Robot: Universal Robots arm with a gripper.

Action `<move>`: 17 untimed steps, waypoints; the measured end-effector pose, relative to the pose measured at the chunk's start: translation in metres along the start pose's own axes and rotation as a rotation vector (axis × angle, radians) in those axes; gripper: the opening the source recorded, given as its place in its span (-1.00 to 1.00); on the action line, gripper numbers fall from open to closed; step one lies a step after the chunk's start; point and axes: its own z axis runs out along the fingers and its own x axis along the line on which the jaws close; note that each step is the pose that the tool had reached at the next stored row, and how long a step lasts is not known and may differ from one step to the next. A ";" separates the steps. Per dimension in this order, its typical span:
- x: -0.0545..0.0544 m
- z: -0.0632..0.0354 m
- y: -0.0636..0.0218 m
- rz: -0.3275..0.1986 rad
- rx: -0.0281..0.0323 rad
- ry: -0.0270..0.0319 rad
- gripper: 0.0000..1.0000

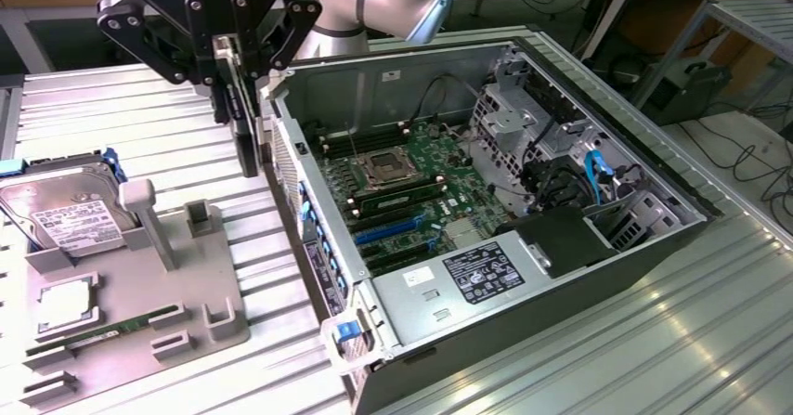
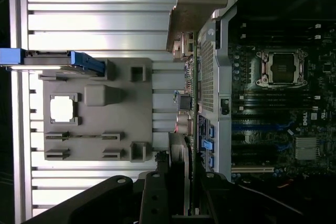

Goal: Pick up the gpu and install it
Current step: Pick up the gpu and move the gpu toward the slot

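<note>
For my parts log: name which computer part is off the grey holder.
The gpu, hanging edge-on in the gripper beside the case; the hard drive, processor and memory stick sit on the holder.

The gripper [image 1: 233, 62] is black with white lettering, and the graphics card [image 1: 245, 127] looks dark, almost black, along its edge. On the exterior view's right, the computer case [image 1: 359, 85] is plain grey metal, with a green circuit board [image 1: 409, 188], blue slots [image 1: 386, 229] and a blue cable [image 1: 595, 169]. On the exterior view's left, the hard drive [image 1: 69, 215] is silver with a white label and blue rails, the holder [image 1: 186, 294] is flat grey, and the table [image 1: 162, 118] is silvery with a ribbed pattern.
</note>
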 end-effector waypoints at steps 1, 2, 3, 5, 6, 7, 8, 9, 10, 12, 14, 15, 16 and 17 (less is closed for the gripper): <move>0.000 0.0000 0.0000 0.000 0.0000 -0.0001 -0.45; 0.000 0.0001 0.0000 0.000 0.0000 -0.0001 -0.45; 0.000 0.0001 -0.0001 0.000 -0.0001 -0.0001 -0.45; -0.001 0.0001 0.0000 0.000 -0.0001 0.0000 -0.45; -0.002 0.0001 0.0000 0.000 0.0000 0.0000 -0.45; -0.002 0.0002 0.0000 0.000 -0.0001 -0.0001 -0.45; -0.003 0.0002 0.0000 0.000 0.0000 -0.0001 -0.45; -0.003 0.0002 0.0000 0.000 -0.0001 0.0000 -0.45; -0.003 0.0002 0.0000 0.000 -0.0001 -0.0001 -0.45; -0.004 0.0002 0.0000 0.000 -0.0001 -0.0001 -0.45; -0.005 0.0002 0.0000 0.000 -0.0001 -0.0001 -0.45; -0.006 0.0003 0.0000 0.000 -0.0001 -0.0001 -0.45; -0.006 0.0003 0.0000 0.000 -0.0001 -0.0001 -0.45; -0.007 0.0003 0.0000 0.000 -0.0001 0.0000 -0.45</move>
